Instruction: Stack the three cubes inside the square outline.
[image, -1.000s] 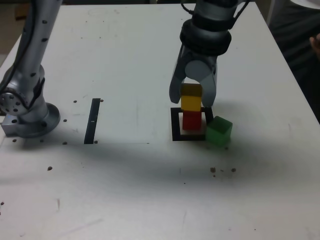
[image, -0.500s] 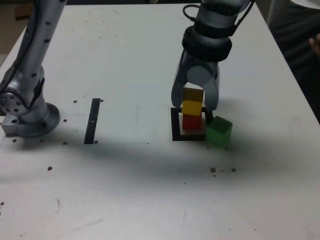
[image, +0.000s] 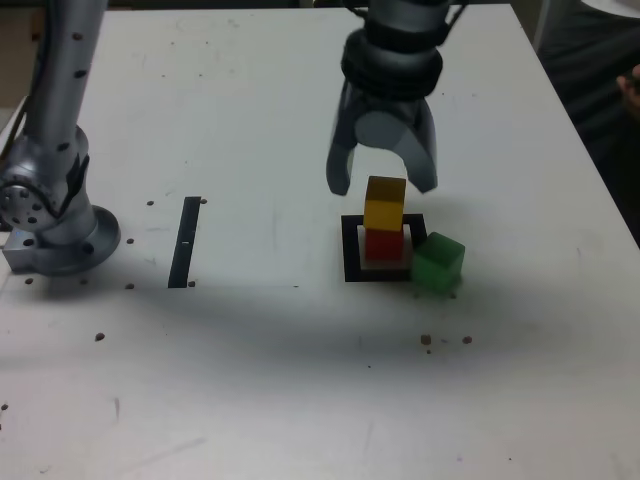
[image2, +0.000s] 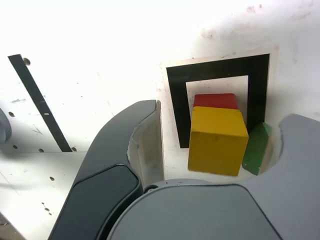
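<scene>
The red cube (image: 382, 243) stands inside the square outline (image: 351, 250), and the yellow cube (image: 384, 203) rests on top of it. The green cube (image: 438, 262) sits on the table just off the outline's corner, toward the exterior view's right. My gripper (image: 381, 185) hangs open above and behind the two-cube stack, holding nothing. In the wrist view the yellow cube (image2: 217, 140) covers most of the red cube (image2: 215, 100) within the square outline (image2: 176, 98). The green cube (image2: 256, 148) peeks out beside them, and my gripper (image2: 220, 150) straddles the stack with its fingers apart.
A straight black tape strip (image: 185, 240) lies on the white table toward the exterior view's left, seen too in the wrist view (image2: 37, 100). The arm's grey base (image: 50, 225) stands at the far left. Dark specks (image: 440, 341) dot the table in front.
My gripper has risen off the yellow cube and drawn back, fingers spread wider. The yellow cube stays on the red one; the green cube has not moved.
</scene>
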